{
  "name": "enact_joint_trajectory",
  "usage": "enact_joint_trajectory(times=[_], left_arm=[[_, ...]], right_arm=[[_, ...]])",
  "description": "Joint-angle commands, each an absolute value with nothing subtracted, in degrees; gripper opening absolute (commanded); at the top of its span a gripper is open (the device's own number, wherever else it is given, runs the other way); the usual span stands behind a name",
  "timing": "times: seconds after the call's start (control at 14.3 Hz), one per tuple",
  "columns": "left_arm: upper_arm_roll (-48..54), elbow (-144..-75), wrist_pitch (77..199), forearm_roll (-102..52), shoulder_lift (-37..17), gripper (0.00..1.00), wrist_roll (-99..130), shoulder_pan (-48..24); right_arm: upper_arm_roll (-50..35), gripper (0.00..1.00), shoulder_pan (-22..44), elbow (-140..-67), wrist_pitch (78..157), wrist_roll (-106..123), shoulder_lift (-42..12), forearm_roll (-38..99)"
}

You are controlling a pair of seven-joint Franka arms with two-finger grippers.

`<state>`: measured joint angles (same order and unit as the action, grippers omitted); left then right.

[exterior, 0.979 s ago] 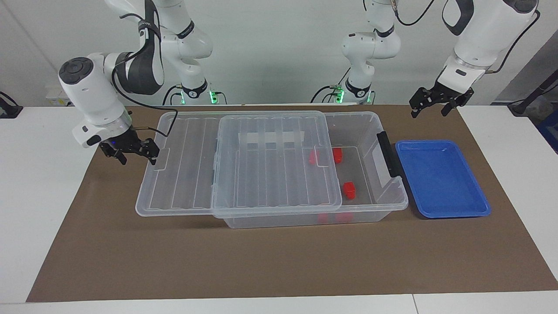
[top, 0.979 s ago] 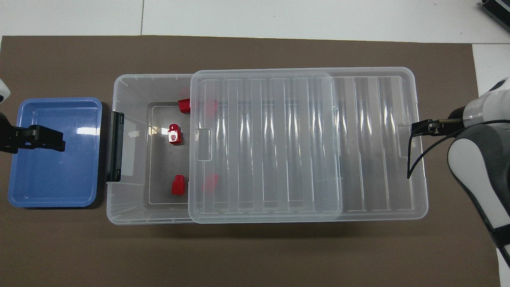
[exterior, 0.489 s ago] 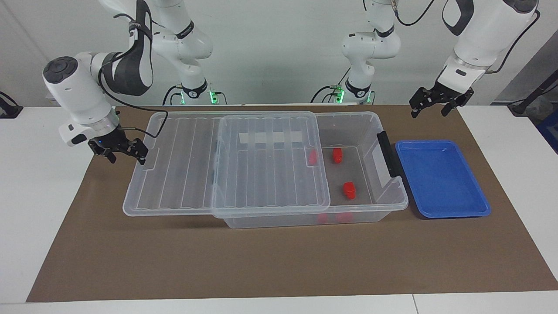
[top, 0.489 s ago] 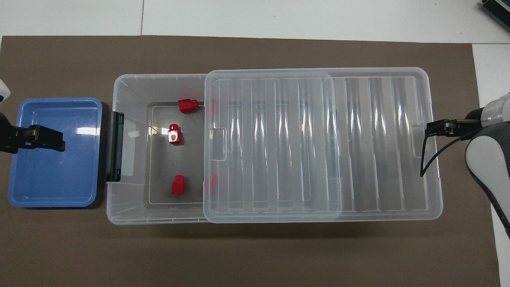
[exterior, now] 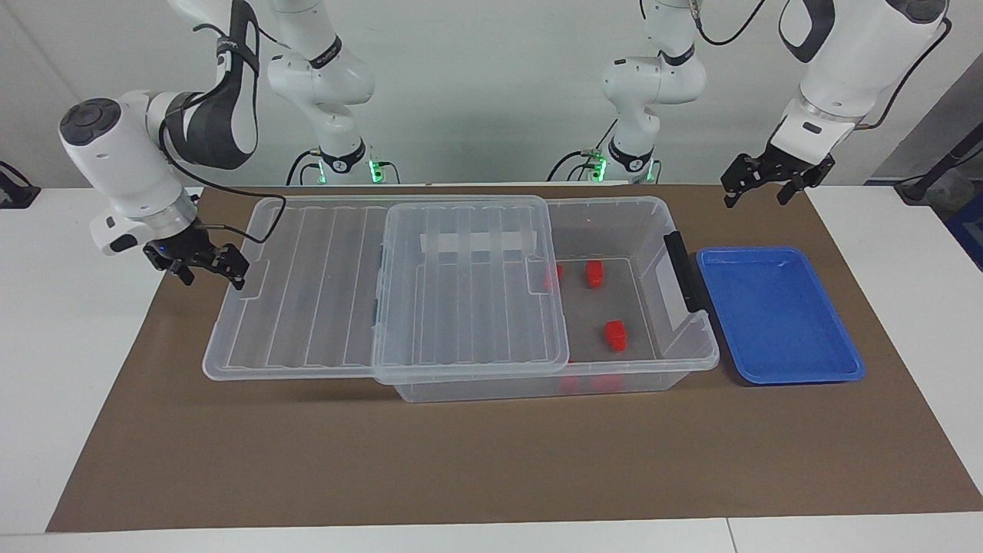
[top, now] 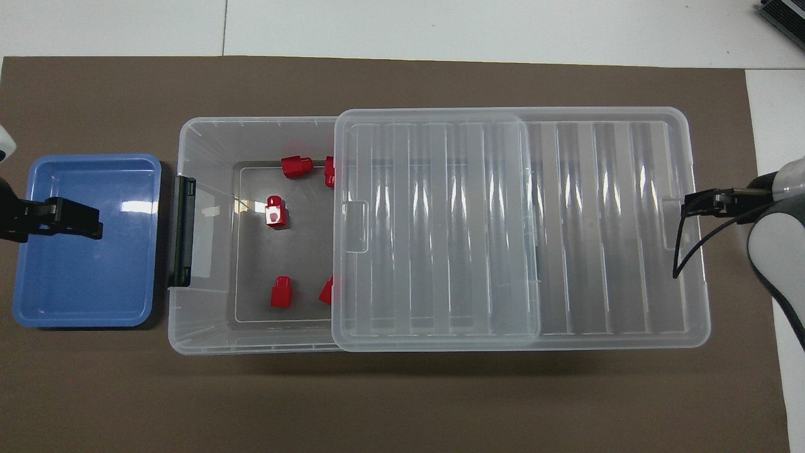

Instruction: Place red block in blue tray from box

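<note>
Facing view: high camera across table (exterior: 491,461), looking at robots, moderately far, whole mat and both arm bases in frame.
Overhead view: high above robots' end, steeply down, closer.
Shared: box (exterior: 637,230) (top: 207,327), blue tray (exterior: 776,315) (top: 82,277), seen half a turn apart.

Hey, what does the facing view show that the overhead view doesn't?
Only the facing view shows both arms whole, their bases, and the wall.

Only the overhead view looks straight down into the box, showing the red blocks from above.

Both show the lid slid partway off toward the right arm's end, the blue tray empty beside the box, and the left gripper raised at the tray's end of the table.
</note>
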<state>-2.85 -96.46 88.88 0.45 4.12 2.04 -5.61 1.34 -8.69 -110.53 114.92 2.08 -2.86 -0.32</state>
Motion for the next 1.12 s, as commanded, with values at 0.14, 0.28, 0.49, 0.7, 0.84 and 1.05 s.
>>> enact_joint_trajectory(times=[0.14, 0.28, 0.49, 0.7, 0.84, 1.05], left_arm=[[-2.7, -96.6, 87.5, -0.3, 5.1, 1.0, 2.5, -5.8], [-2.3, -97.2, 88.4, -0.4, 5.4, 1.0, 2.1, -5.9], [-1.9, -97.3, 88.9, -0.4, 5.4, 1.0, 2.1, -7.0], [-1.7, -99.9, 96.9, -0.5, 5.5, 1.0, 3.0, -7.3], [-1.3, -108.3, 106.5, -0.5, 8.2, 1.0, 10.2, -10.4], [-1.3, -111.9, 111.9, -0.5, 7.8, 1.0, 21.3, -15.9]], right_arm=[[0.9, 1.0, -7.2, -111.1, 114.6, 3.3, -1.8, -0.1], [0.9, 1.0, -7.0, -110.7, 114.5, 3.2, -1.8, -0.1], [0.4, 1.0, -6.9, -110.0, 113.3, 3.2, -0.5, -0.1], [-0.2, 1.0, -6.9, -106.8, 108.7, 1.9, -0.3, -0.2], [-1.4, 1.0, -6.9, -104.5, 105.4, 0.1, 0.2, -0.2], [-3.9, 1.0, -6.9, -101.0, 101.1, -4.4, 0.5, -0.2]])
